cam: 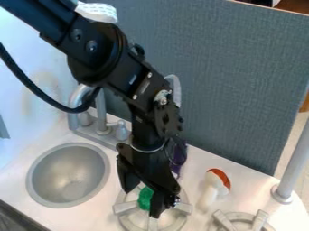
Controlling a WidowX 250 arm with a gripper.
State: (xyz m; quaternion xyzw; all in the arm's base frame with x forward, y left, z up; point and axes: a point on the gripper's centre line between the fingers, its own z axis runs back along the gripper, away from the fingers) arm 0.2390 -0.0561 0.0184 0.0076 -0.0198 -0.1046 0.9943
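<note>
one green thing (145,197) sits low in the frame, just left of bottom centre, over the near burner (125,208), with the pincer (142,204) right down around it. the pincer looks open: its fingers stand apart, one on each side of the green thing, with a gap towards the finger on the left of the frame. the other finger is very near or touching it; which of the two cannot be told.

as for how far things have got, the pincer being lowered around the green thing looks done, while a closed grip does not, and the green thing seems low at the burner rather than lifted clear; that is a judgement from how they lie.

to the right, well apart from the pincer, a white thing with an orange-red top (214,185) lies on the white table (199,158). a purple thing (180,158) shows behind the arm near the centre. a second burner (226,222) is at the bottom right, and the round sink (67,176) is at the lower left, with the tap (101,110) above it
</note>
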